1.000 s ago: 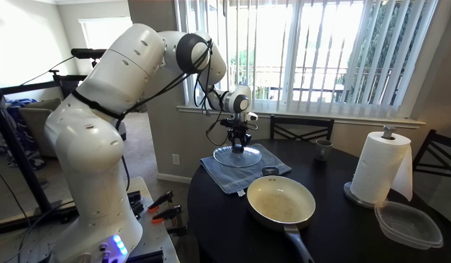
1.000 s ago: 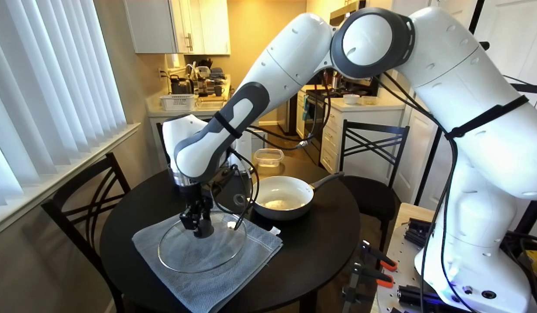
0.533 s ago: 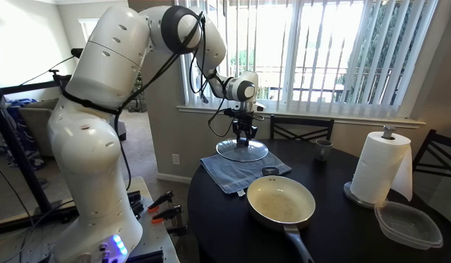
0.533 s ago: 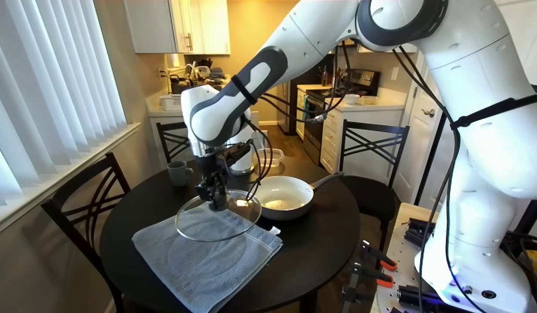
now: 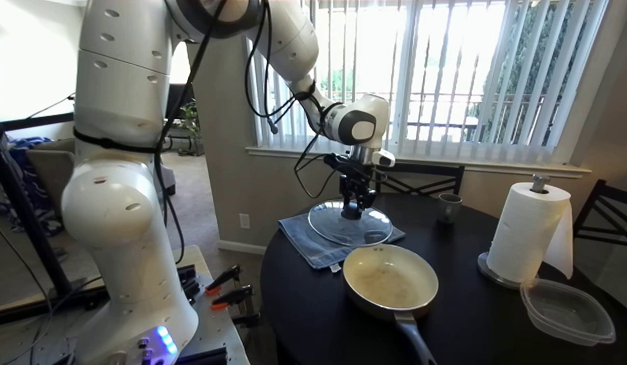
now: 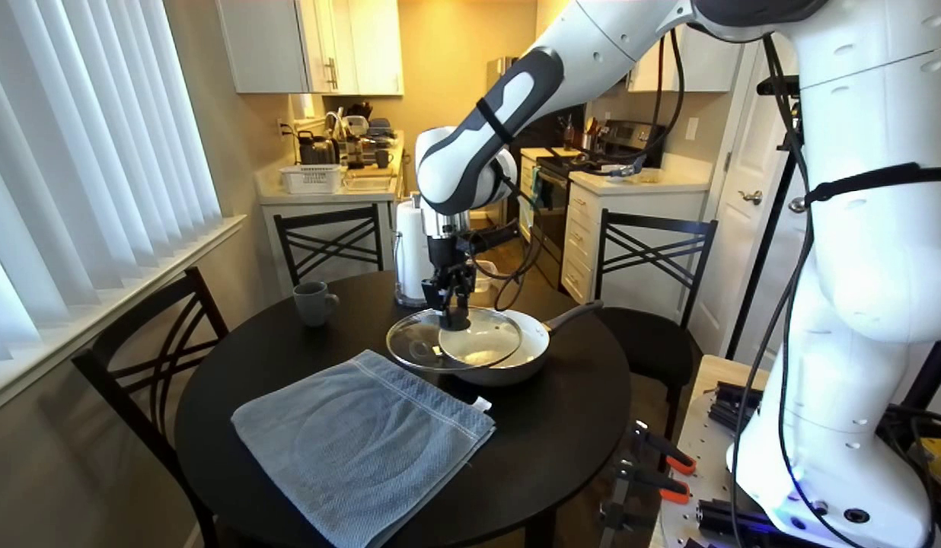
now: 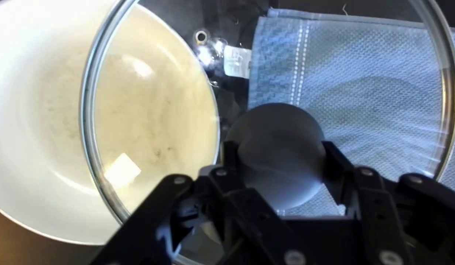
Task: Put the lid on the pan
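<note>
The clear glass lid (image 5: 326, 223) hangs in the air with its metal rim roughly level; it also shows in an exterior view (image 6: 413, 346). My gripper (image 5: 355, 203) is shut on the lid's dark knob; in the wrist view the fingers (image 7: 279, 154) press on both sides of the knob (image 7: 277, 123). The cream-yellow pan (image 5: 389, 279) stands on the table, its dark handle (image 5: 415, 337) pointing away from the lid. In the wrist view the lid's rim overlaps part of the pan (image 7: 39, 110), with the rest over the towel. The pan's small loop is seen through the glass.
A folded blue-grey towel (image 6: 349, 449) lies on the round dark table (image 6: 562, 449) beside the pan. A grey mug (image 5: 449, 208), a paper towel roll on a stand (image 5: 526, 233) and a clear plastic container (image 5: 567, 314) stand on the table. Chairs (image 6: 653, 289) surround it.
My gripper has lifted the lid off the towel and carried it toward the pan, so it now overlaps the pan's near edge in view. The pan and towel have not moved.
</note>
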Available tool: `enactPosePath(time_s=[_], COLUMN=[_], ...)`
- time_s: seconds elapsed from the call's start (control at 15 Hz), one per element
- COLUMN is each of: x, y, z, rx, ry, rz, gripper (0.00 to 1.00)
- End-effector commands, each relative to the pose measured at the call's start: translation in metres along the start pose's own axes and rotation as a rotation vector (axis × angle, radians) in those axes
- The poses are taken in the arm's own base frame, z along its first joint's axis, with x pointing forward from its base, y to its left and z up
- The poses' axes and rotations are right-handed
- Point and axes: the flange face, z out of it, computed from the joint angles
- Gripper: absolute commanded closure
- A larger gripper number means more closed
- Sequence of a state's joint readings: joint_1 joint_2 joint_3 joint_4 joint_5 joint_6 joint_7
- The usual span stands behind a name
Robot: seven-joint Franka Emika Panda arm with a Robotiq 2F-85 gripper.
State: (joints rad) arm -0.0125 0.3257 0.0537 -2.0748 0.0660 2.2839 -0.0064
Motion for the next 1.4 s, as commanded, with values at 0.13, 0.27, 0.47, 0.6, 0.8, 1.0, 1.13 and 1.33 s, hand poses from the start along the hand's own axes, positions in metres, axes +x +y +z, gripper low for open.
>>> enactPosePath(time_s=[0.13,0.27,0.47,0.6,0.8,1.0,1.13,1.33], x=[-0.031,-0.033,-0.034,-0.032,-0.028,-0.023,-0.019,-0.011], y=[0.054,0.066,0.078,0.088,0.103,0.115,0.123,0.130], z=[0.008,0.017,0.027,0.028,0.022,0.015,0.018,0.032], rx=[-0.004,-0.018,-0.020,-0.008,-0.012,-0.037,-0.046,-0.063], ry=[0.001,-0.006,0.010,0.052,0.104,0.124,0.112,0.100], rz=[0.088,0.115,0.153,0.186,0.247,0.310,0.348,0.391], gripper=[0.67,0.67,0.67,0.67,0.67,0.67,0.67,0.67])
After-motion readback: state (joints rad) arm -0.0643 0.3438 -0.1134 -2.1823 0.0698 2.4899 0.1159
